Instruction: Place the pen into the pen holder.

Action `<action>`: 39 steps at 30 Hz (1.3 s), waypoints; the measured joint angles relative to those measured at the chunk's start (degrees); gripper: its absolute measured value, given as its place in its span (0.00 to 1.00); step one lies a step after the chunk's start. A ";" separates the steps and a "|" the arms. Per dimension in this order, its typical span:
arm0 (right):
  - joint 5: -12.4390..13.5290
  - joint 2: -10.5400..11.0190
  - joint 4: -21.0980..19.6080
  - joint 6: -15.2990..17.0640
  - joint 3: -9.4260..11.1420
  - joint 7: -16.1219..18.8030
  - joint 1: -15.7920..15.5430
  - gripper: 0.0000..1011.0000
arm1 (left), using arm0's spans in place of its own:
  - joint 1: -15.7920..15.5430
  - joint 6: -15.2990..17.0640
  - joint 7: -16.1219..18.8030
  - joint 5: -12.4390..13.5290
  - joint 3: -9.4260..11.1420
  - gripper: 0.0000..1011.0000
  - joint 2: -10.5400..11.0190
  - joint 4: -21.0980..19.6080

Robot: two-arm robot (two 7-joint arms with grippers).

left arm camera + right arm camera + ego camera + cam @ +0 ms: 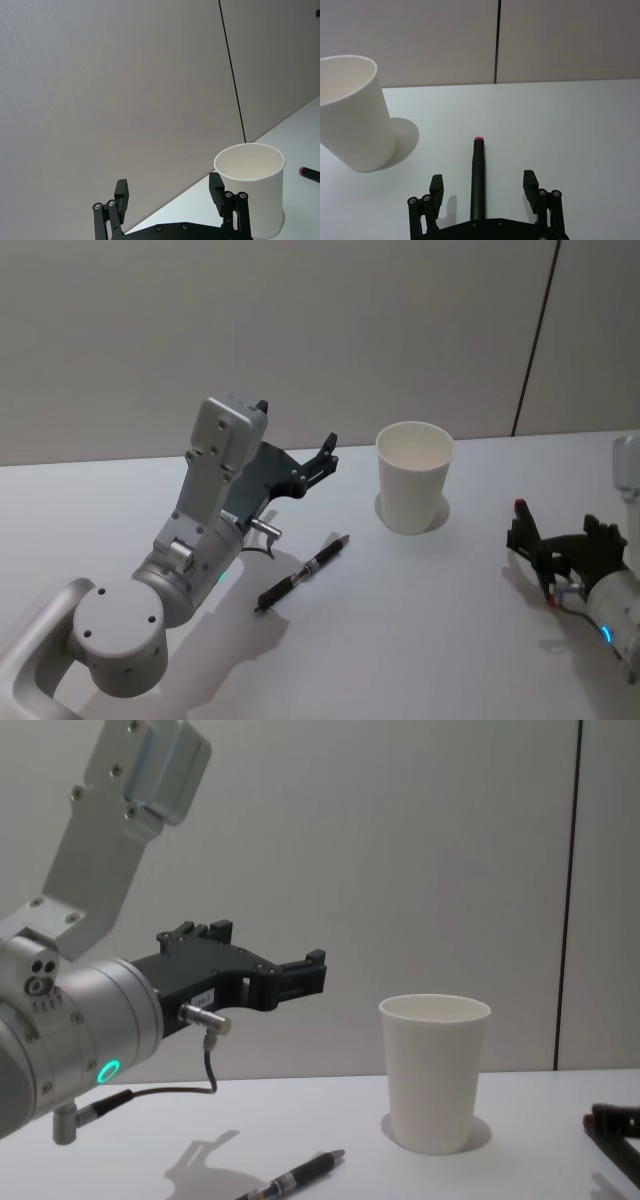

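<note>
A black pen [302, 573] lies slantwise on the white table [420, 640], in front and to the left of the pen holder, a white paper cup [414, 477] standing upright and empty. My left gripper [296, 432] hovers open above the table, behind the pen, pointing toward the cup [252, 190], with nothing between its fingers [122, 195]. My right gripper [563, 530] moves low at the table's right, open, facing the cup [352, 115]. A black rod with a red tip [478, 165] runs between its spread fingers without touching them.
A grey wall with a dark vertical seam [535, 340] closes off the table's far edge just behind the cup. The left arm's large silver joints [150, 590] fill the near left. Bare tabletop lies between the pen [295, 1178] and the right gripper.
</note>
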 joint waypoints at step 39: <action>-5.13 -5.57 7.40 0.15 -1.04 -2.67 2.78 0.99 | 0.00 0.00 0.00 0.00 0.00 0.99 0.00 0.00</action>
